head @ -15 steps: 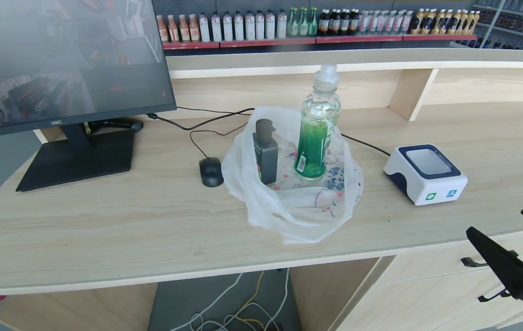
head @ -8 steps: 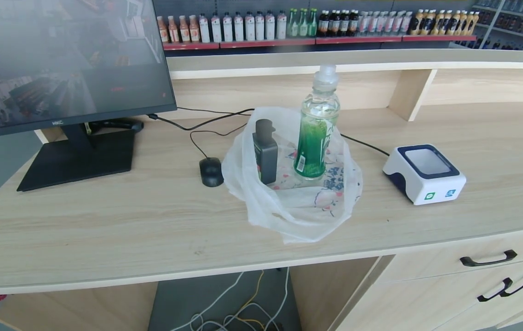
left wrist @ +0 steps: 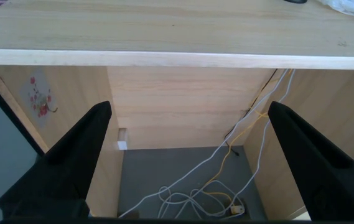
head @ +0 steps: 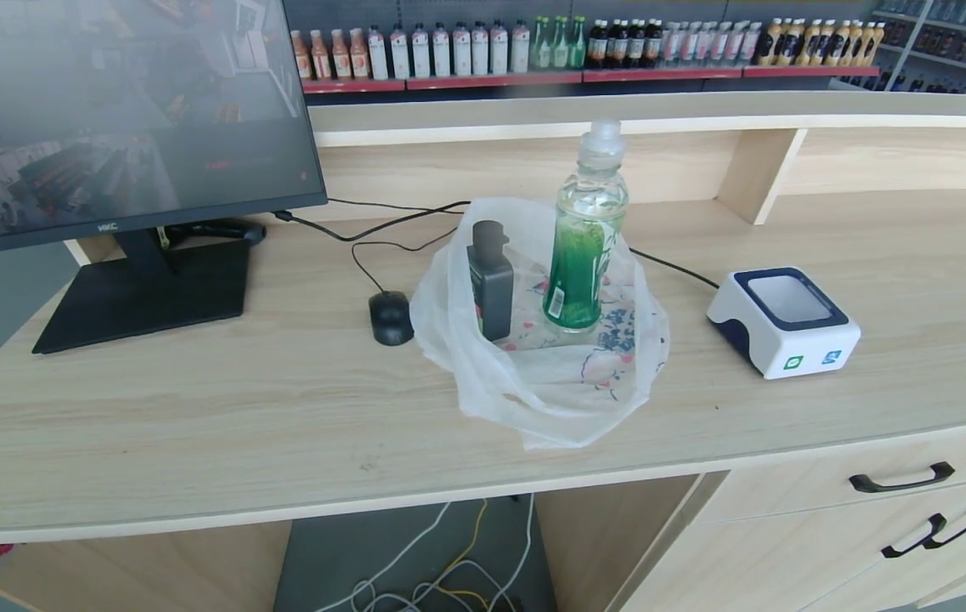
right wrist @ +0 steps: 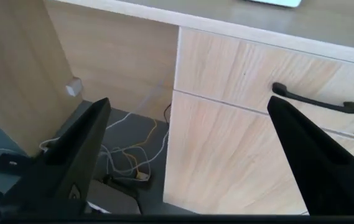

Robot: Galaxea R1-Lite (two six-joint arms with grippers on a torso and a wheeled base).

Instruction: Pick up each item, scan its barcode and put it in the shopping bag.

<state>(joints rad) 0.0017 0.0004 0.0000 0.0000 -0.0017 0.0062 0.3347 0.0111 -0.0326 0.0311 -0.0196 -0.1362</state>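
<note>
Below the front edge of the counter (head: 194, 408), nearer than the shopping bag (head: 546, 382), both arms hang low. The left wrist view has the left gripper (left wrist: 189, 109), fingers spread wide with nothing between them, over loose cables (left wrist: 195, 190) in the open bay. A scrap of the bag's plastic is cut off at that picture's corner. The right wrist view has the right gripper (right wrist: 189, 102), likewise spread and empty, facing a drawer handle (right wrist: 313, 99).

The head view gives the countertop. Inside the bag stand a green bottle (head: 580, 255) and, on the bag's left side, a dark bottle (head: 491, 285) (both upright, apart from each other). Right of the bag sits the scanner (head: 784, 321), just left of it a mouse (head: 390, 316), farther left a monitor (head: 109, 110). Well behind the bag, shelved drinks (head: 584, 42) are too small to tell apart.
</note>
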